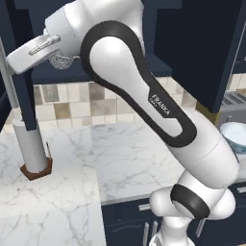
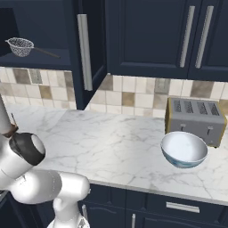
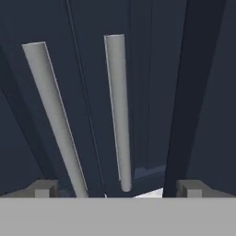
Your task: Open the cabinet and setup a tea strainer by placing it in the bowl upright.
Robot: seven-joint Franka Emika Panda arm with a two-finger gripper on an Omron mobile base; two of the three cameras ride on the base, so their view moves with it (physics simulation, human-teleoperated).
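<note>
Left base view: the white arm sweeps up from the lower right and across to the upper left, its big elbow covering most of the open cabinet point(image 1: 202, 48). One navy door juts toward us at the upper right, seen edge-on. Just past the wrist, the mesh of the tea strainer point(image 1: 60, 61) peeks out on the cabinet shelf. Below, the marble tabletop point(image 1: 62, 192) carries a white paper towel roll point(image 1: 31, 144) on a brown base at the left, and the bowl point(image 1: 234, 136) sits at the far right edge, partly cut off, with the toaster point(image 1: 233, 103) behind it.

Right base view: here the picture is cleaner. The cabinet door point(image 2: 91, 49) stands swung open, its long silver handle point(image 2: 84, 51) catching the light. The tea strainer lies on the shelf at the upper left, basket to the left, dark handle pointing right. The bowl stands upright on the tabletop, empty, just in front of the grey toaster, well apart from the strainer.

Hand view: the hand point(image 3: 117, 189) is spread wide, its two tips at the bottom corners with nothing between them. Ahead are navy cabinet panels and two long silver bar handles point(image 3: 117, 110), both apart from the fingers.
</note>
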